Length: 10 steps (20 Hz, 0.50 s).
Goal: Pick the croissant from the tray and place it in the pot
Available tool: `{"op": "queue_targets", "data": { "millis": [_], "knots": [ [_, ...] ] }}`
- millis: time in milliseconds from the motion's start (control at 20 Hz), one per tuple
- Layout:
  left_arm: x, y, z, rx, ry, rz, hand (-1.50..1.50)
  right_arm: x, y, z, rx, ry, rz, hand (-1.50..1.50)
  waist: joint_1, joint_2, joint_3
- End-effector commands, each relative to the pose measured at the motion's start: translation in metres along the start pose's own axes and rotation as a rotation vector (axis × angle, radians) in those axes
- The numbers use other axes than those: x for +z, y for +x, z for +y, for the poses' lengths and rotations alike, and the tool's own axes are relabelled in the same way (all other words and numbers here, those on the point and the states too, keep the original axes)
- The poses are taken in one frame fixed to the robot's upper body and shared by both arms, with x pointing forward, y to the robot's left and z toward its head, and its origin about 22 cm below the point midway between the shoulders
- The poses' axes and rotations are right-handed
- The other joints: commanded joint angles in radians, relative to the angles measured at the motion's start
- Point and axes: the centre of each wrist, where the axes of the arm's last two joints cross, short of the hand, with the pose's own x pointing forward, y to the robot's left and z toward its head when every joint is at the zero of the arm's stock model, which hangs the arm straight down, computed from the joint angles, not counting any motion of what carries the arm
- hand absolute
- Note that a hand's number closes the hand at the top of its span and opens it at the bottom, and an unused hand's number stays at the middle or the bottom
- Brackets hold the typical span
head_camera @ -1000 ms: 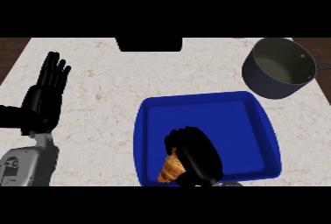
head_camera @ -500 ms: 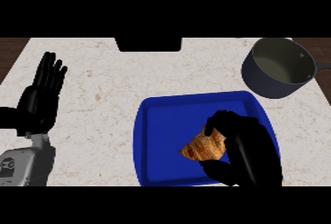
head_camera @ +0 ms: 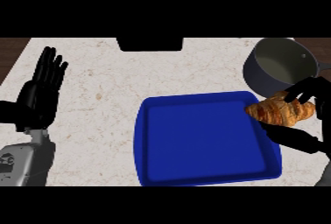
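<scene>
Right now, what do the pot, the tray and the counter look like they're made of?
Pot: dark grey, dull sheen, probably metal. Tray: uniform glossy blue, plastic or enamelled metal; the look leaves it open. Counter: pale speckled surface, apparently stone or a stone-look laminate.

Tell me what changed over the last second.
The right hand, fingers curled round the croissant, carried it from the tray's near side up and right to the tray's far right corner, close to the pot. The left hand stayed open at the view's left; tray and pot did not move.
</scene>
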Motion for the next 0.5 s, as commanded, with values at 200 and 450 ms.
{"op": "queue_targets", "data": {
  "millis": [200,450],
  "knots": [
    [0.005,-0.011,-0.003,0.001,-0.018,-0.002,0.0,-0.052,-0.106,-0.04,0.064,0.014,0.114,1.5,0.009,0.004,0.0],
    [0.004,-0.009,-0.013,0.011,-0.007,-0.026,0.0,-0.077,-0.164,-0.036,0.032,0.007,0.144,1.5,0.017,0.005,0.0]
  ]
}}
